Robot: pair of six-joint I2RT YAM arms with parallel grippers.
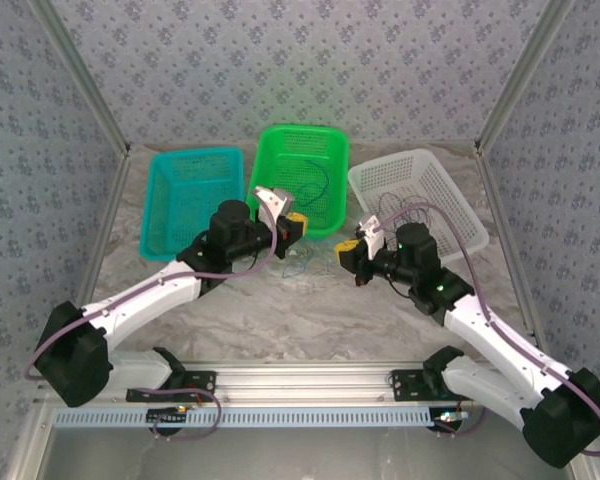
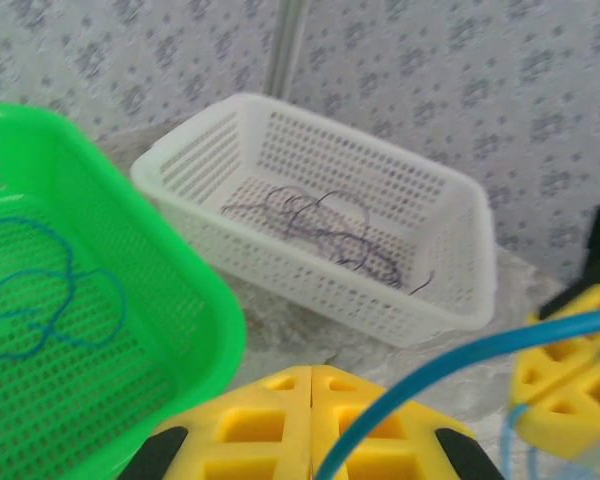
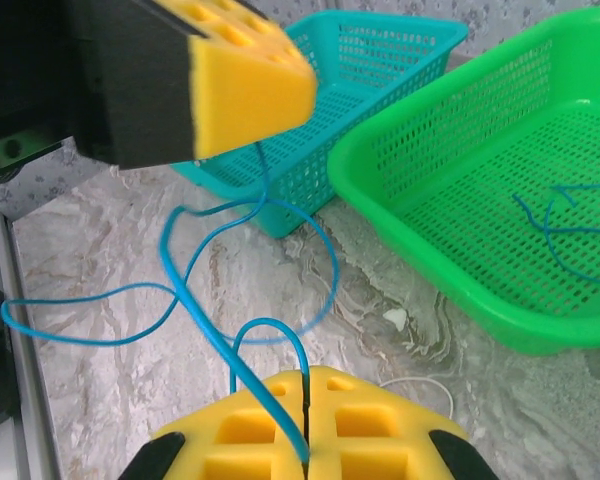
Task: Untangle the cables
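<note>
A thin blue cable loops over the marbled table between my two grippers. My right gripper is shut on it, and the cable runs into the seam between the yellow fingers. My left gripper is shut as well, and the same blue cable sweeps out from its closed fingers toward the right gripper. Seen from above, the left gripper and right gripper face each other in front of the baskets. A dark purplish cable lies in the white basket. A pale cable rests on the table.
A second blue cable lies in the green basket. A teal basket stands at the left and the white basket at the right. Patterned walls and metal posts enclose the table.
</note>
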